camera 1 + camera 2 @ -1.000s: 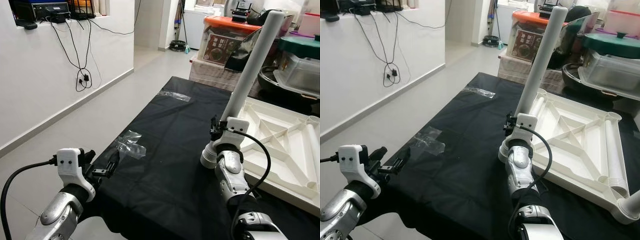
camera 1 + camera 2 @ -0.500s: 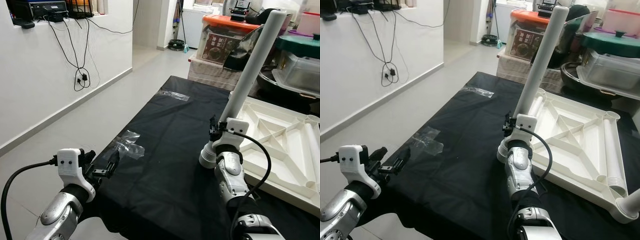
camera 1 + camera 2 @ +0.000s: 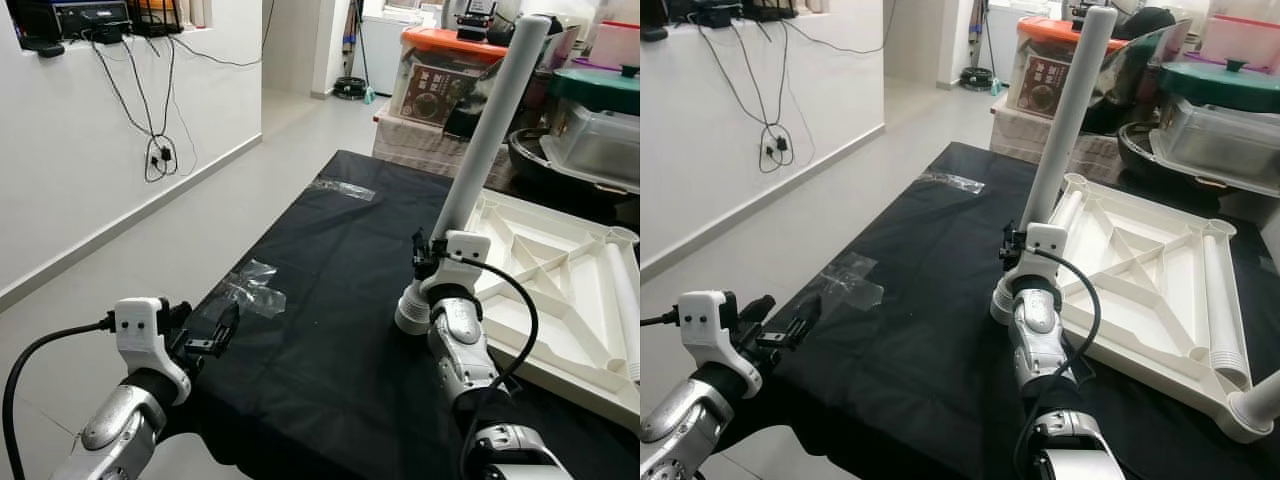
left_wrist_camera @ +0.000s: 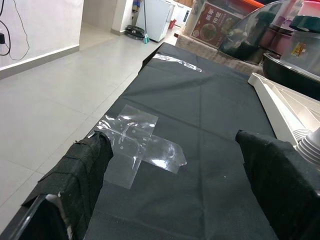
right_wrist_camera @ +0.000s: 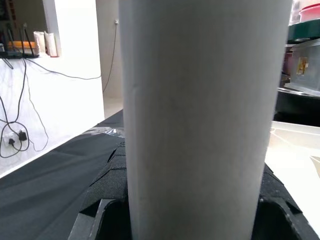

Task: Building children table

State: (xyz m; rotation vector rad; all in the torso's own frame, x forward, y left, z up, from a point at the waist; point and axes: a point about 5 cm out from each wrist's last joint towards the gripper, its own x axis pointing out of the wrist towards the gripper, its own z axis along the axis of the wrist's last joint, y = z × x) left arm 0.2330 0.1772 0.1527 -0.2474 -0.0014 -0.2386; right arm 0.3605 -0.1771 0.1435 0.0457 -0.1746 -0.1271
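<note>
While the right gripper (image 3: 432,262) is pinching the white table leg (image 3: 487,138) between its jaws, the leg is rising steeply above them, its ribbed end below. Just beyond lies the upturned white tabletop (image 3: 1160,280) on black cloth (image 3: 340,300). The left gripper (image 4: 175,195) is hovering spread over crumpled clear tape (image 4: 137,145).

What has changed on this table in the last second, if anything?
Very little. The right gripper still holds the white tube tilted up over the black cloth, much as before; the whole picture has shifted slightly, which looks like the camera moving. The left gripper still hovers open at the table's near edge, beside the clear plastic wrap. The white tabletop lies where it was.
</note>
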